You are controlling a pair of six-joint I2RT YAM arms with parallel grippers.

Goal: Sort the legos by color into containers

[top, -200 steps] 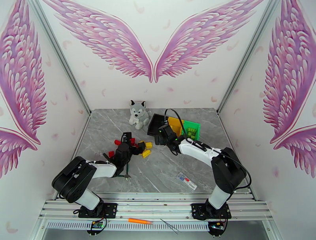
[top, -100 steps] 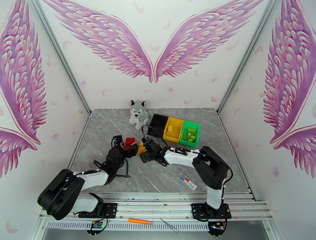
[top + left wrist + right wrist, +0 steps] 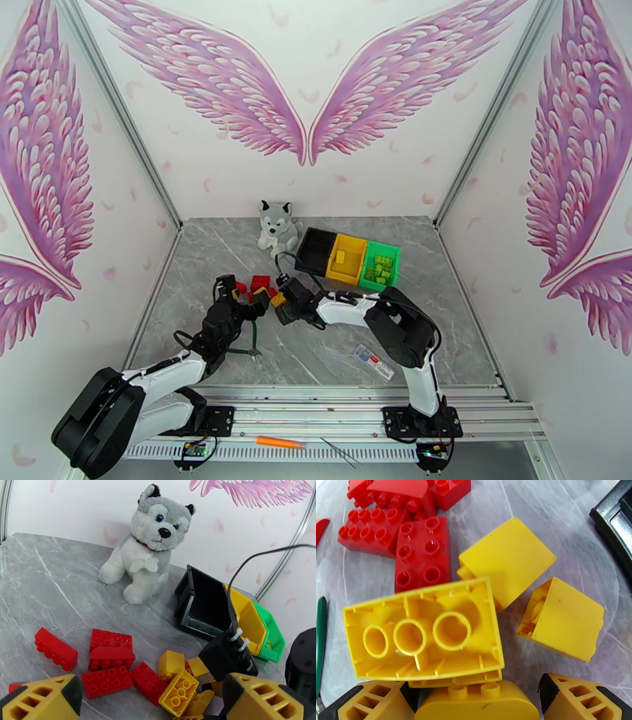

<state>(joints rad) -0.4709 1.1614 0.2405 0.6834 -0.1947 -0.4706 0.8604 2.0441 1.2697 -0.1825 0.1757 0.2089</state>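
1. Right wrist view, right end effector (image 3: 474, 701): its fingers straddle a round-backed yellow brick (image 3: 482, 711). Whether the pads already press on it cannot be told.
2. Just ahead of those fingers, on the desk (image 3: 561, 523):
   - a long yellow brick (image 3: 422, 638), hollow side up, overlapping the straddled one
   - square yellow bricks (image 3: 505, 559) ahead and to the right
   - red bricks (image 3: 418, 555) ahead and to the left
3. Left end effector (image 3: 154, 701): released, fingers spread wide with nothing between them. The red bricks lie just ahead of it and the yellow ones ahead to its right.
4. Containers: black bin (image 3: 205, 598), yellow bin (image 3: 252, 622) and green bin (image 3: 272, 634) stand in a touching row, well ahead and to the right of the left end effector. Green bricks (image 3: 381, 268) sit in the green bin.
5. Handling, as a judgement:
   - The bricks look light, rigid and glossy, and not fragile.
   - The curved back would likely slip under the pads, so hold across the flat side walls, clear of the studs.
   - The overlapping long brick may tip or drag when the lower one rises.
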